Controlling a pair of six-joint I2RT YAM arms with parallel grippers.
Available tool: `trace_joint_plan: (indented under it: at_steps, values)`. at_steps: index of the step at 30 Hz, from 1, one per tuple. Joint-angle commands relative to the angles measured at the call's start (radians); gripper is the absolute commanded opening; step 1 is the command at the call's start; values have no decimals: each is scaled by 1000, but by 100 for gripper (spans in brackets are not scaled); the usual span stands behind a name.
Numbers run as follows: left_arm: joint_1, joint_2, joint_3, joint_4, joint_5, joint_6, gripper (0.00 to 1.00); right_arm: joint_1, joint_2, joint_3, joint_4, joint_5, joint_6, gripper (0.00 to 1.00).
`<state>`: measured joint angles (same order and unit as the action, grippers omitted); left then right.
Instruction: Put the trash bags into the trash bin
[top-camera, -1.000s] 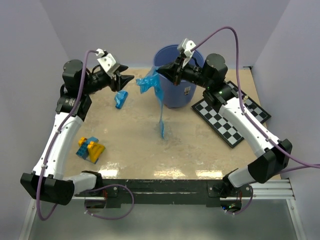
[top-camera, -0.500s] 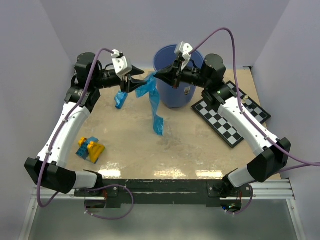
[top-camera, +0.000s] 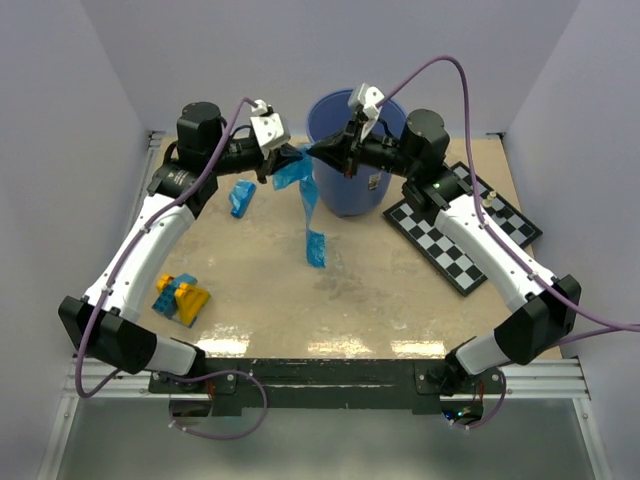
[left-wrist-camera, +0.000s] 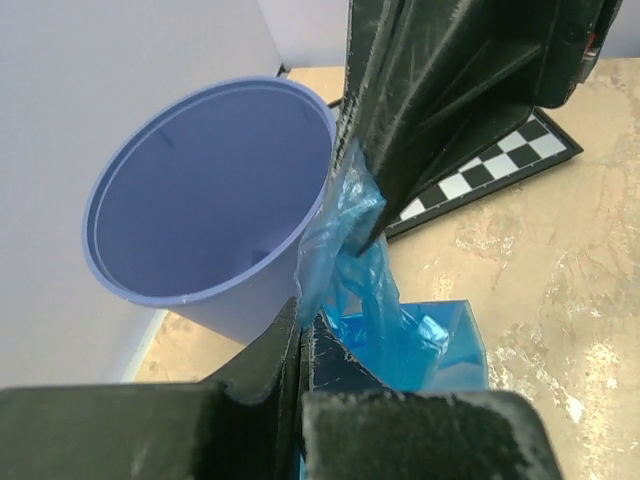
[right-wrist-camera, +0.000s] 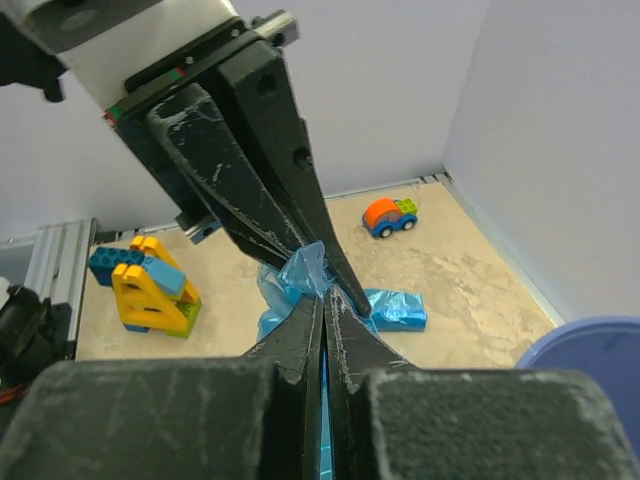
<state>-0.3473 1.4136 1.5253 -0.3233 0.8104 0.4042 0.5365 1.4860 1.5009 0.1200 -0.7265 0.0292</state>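
A thin bright-blue trash bag (top-camera: 305, 195) hangs in the air just left of the trash bin (top-camera: 370, 190), its folded tail (top-camera: 316, 250) dangling over the table. Both grippers pinch its top, tip to tip. My left gripper (top-camera: 290, 158) is shut on it from the left, my right gripper (top-camera: 313, 152) from the right. In the left wrist view the film (left-wrist-camera: 365, 285) bunches at my left gripper (left-wrist-camera: 300, 312), with the bin's open mouth (left-wrist-camera: 200, 190) behind. The right wrist view shows my right gripper (right-wrist-camera: 325, 297) shut on the film (right-wrist-camera: 300, 272). A second, folded trash bag (top-camera: 241, 198) (right-wrist-camera: 395, 310) lies on the table.
Yellow and blue toy blocks (top-camera: 180, 298) (right-wrist-camera: 150, 285) sit at the front left. A small orange and blue toy car (right-wrist-camera: 390, 215) stands near the left wall. A black-and-white chessboard (top-camera: 470, 235) lies right of the bin. Grey walls enclose the table.
My left arm has swung right to the hanging bag and its gripper has shut on the bag's top. The right gripper has kept its grip, and the bag's tail has lifted slightly.
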Motion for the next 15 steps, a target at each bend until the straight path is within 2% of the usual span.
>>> trace_joint_plan:
  at_steps: [1, 2, 3, 4, 6, 8, 11, 15]
  values:
    - [-1, -4, 23, -43, -95, -54, 0, 3, -21, -22, 37, 180, 86, 6]
    - [-1, -11, 9, -36, -118, -85, 0, 3, -24, -30, 29, 249, 95, 23]
    - [-1, -22, -7, -17, -158, -119, 0, 3, -27, -28, 17, 300, 94, 34]
    - [-1, -33, -20, 2, -203, -163, 0, 3, -27, -27, -3, 327, 80, 39]
    - [1, -63, -46, 45, -305, -243, 0, 2, -33, -27, -19, 352, 48, 42]
    - [2, -80, -57, 69, -370, -313, 0, 3, -36, -27, -25, 311, 20, 42]
    - [2, -90, -57, 72, -350, -358, 0, 3, -32, -44, 3, 120, 31, 45]
    - [2, -99, -60, 86, -330, -375, 0, 19, -21, -71, 23, 35, 28, 46]
